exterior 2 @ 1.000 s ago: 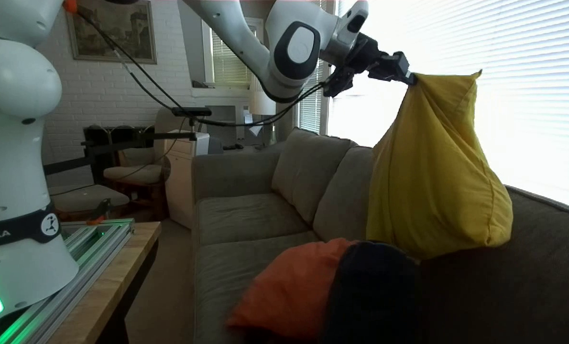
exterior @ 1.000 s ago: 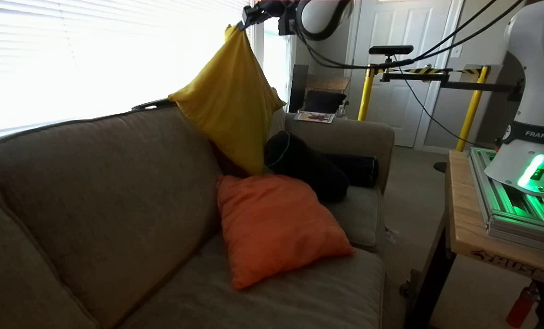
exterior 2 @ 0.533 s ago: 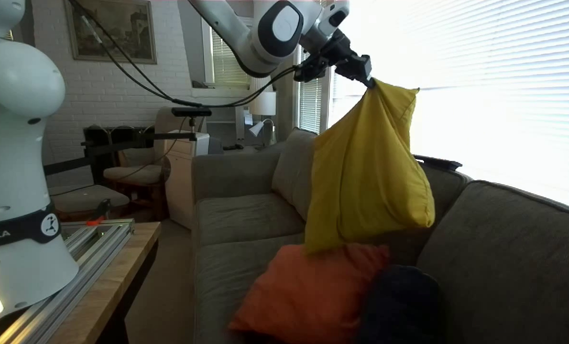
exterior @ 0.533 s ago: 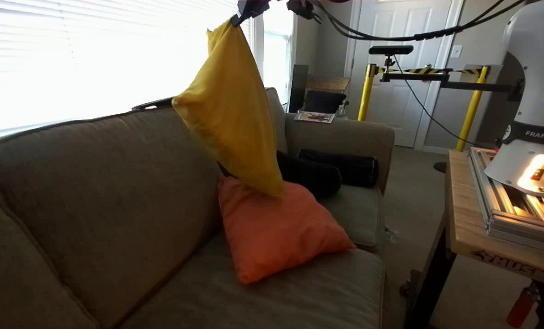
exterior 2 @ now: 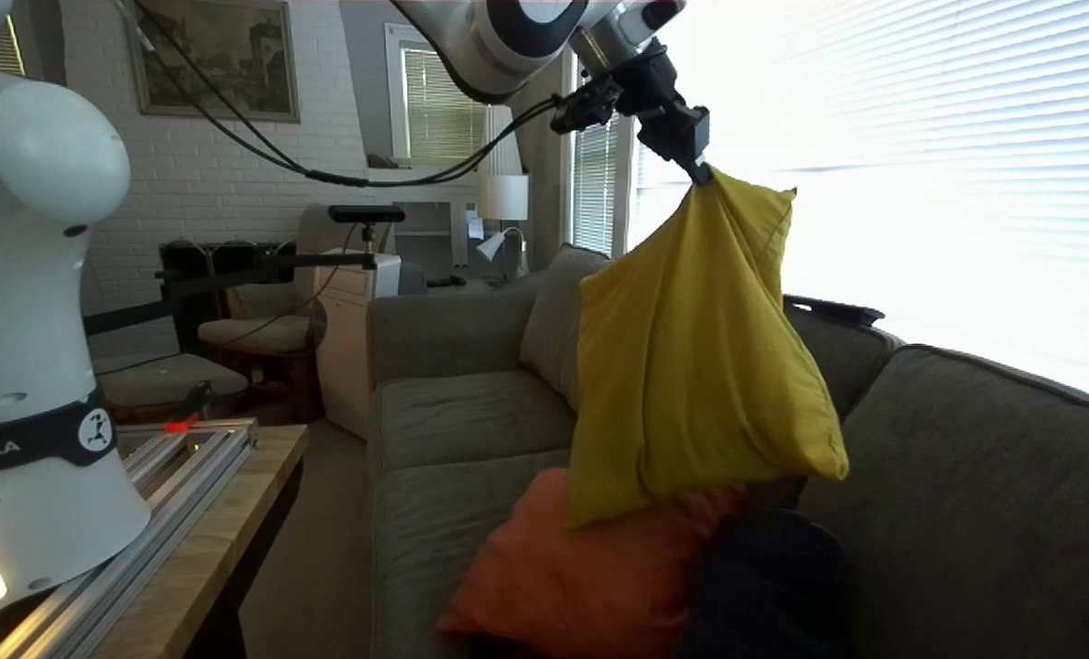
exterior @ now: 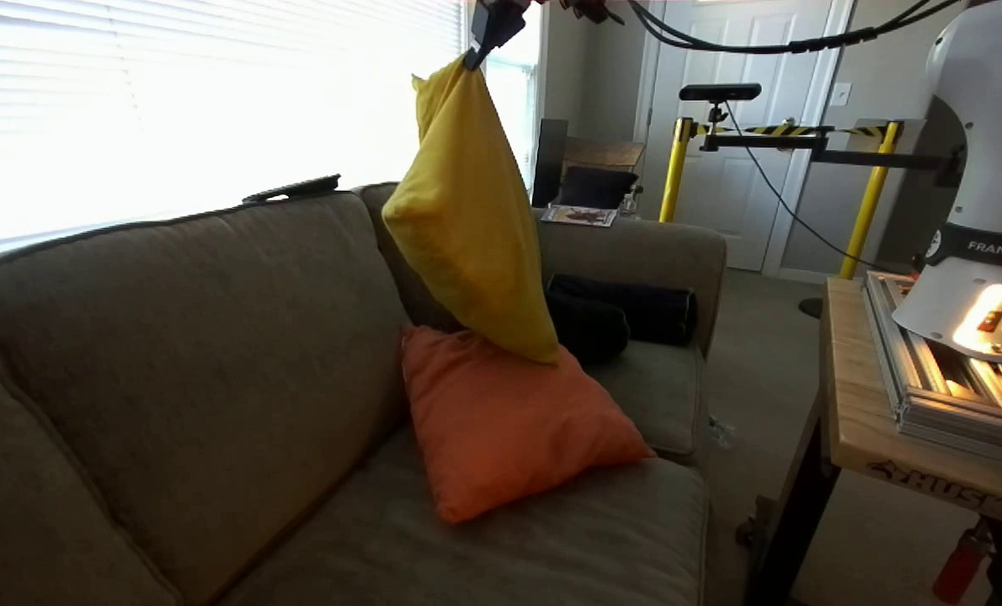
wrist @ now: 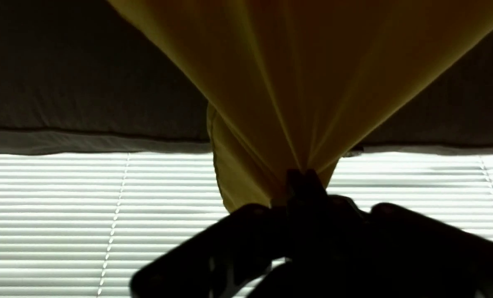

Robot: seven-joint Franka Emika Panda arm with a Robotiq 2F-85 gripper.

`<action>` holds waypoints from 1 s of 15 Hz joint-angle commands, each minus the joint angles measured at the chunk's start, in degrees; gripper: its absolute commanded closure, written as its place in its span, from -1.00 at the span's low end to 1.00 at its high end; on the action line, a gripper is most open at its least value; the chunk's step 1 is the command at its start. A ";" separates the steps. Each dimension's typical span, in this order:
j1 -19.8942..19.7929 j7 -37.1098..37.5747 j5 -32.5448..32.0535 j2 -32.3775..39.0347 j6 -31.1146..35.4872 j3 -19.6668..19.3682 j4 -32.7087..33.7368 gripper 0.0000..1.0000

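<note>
Robot base (exterior: 989,244): lettered FRANKA. Workbench (exterior: 859,387): HUSKY on its wooden edge. Couch (exterior: 215,362): grey-brown, along window blinds (exterior 2: 947,137). Gripper (exterior 2: 702,174): jaws pinched narrow on the top of one yellow pillow (exterior 2: 700,357), hanging above the couch. Orange pillow (exterior: 518,421): on couch, overlapped by the yellow one in both exterior views. Carpet (exterior: 758,362): strip between couch and workbench.

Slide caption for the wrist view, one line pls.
Gripper closed on the gathered fabric of a yellow pillow, with couch back and bright window blinds behind.
</note>
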 commanded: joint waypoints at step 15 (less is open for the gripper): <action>2.43 2.36 -11.11 -22.23 -13.35 5.11 -9.69 0.99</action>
